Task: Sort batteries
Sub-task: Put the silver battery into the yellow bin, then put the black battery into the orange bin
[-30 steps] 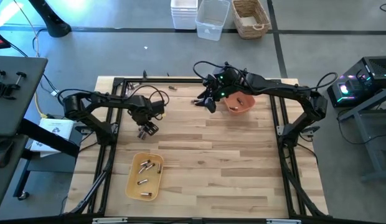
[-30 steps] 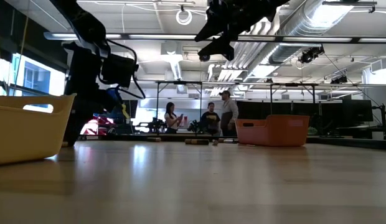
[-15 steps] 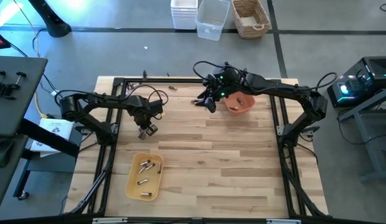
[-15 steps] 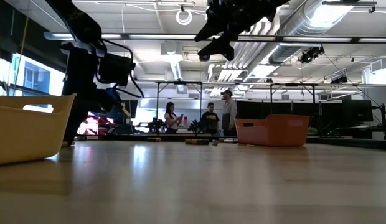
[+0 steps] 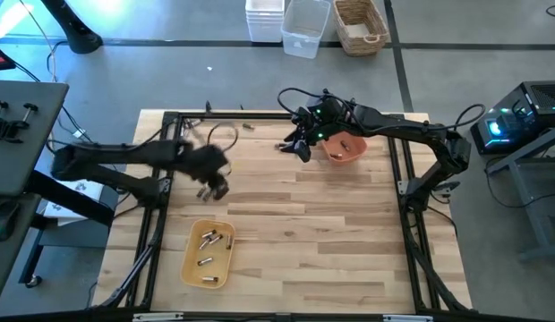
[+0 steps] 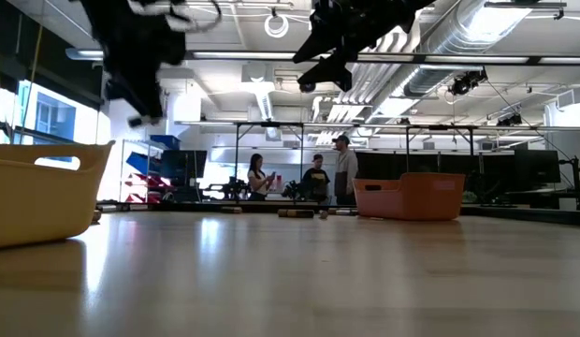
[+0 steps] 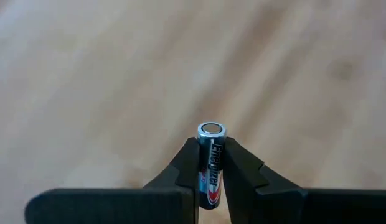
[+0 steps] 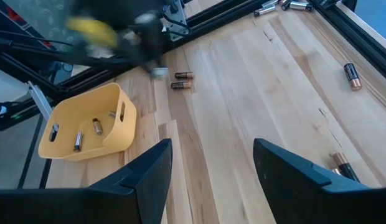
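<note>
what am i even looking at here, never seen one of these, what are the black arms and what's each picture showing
These are two robot arms bolted to a wooden table, each ending in a two-finger gripper. One picture looks straight down from above, one looks level across the tabletop into the room, where people stand far behind, and the other two come from cameras on the arms' wrists.

The left gripper is shut on a battery, shown close up between its fingers; from above it hangs above the table beyond the yellow tray, which already holds several batteries. The right gripper hangs open beside the orange tray at the far side. A few loose batteries lie on the wood.
</note>
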### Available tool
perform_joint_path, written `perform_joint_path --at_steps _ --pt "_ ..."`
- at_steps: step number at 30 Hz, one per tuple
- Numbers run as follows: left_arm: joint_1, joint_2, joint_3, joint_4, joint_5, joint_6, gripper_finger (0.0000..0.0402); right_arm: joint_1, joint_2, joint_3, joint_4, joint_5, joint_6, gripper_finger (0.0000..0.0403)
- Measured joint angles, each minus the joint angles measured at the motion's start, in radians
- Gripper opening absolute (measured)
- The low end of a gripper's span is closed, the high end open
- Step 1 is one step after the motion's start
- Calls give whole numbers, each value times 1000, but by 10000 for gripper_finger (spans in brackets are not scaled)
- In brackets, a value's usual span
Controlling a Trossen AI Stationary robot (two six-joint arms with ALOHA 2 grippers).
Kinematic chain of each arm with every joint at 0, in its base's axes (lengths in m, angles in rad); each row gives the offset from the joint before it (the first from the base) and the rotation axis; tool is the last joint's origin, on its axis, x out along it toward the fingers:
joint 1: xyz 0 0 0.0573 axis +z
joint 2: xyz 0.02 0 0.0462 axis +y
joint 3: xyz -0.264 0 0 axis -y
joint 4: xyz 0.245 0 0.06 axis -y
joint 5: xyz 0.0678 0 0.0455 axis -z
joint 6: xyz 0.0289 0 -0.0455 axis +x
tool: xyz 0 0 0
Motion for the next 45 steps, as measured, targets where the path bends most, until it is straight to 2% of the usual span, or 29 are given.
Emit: perform_joint_path --at_steps 5,9,13,16,20,24,28,30,32,34,37,41,45 --pt "-358 -82 0 1 -75 -273 31 0 0 0 -1 0 0 218" --pt "-602 -44 0 11 -122 -456 31 0 0 0 -1 0 1 218" --pt "-759 46 0 30 -116 -623 31 0 0 0 -2 0 4 218" --pt "-827 123 0 97 -108 -665 44 0 0 0 -2 0 6 218" --pt "-841 218 0 206 -60 -696 99 0 0 0 -3 0 8 218" --pt "-822 273 0 221 39 -724 149 0 0 0 -3 0 40 218" --pt "-778 266 0 214 164 -701 190 0 0 0 -3 5 127 218" --pt "-750 230 0 213 191 -663 205 0 3 0 -4 77 228 218" --pt "-722 173 0 202 173 -626 215 -6 19 2 -6 163 311 218" --pt "-687 96 0 168 118 -589 219 -22 53 2 -19 203 371 218" --pt "-634 -26 0 79 0 -550 219 -50 126 2 -48 255 398 218" --pt "-554 -152 0 -18 -157 -496 218 -93 238 1 -159 401 451 218" --pt "-464 -215 0 -13 -209 -400 218 -128 325 0 -202 424 476 218"
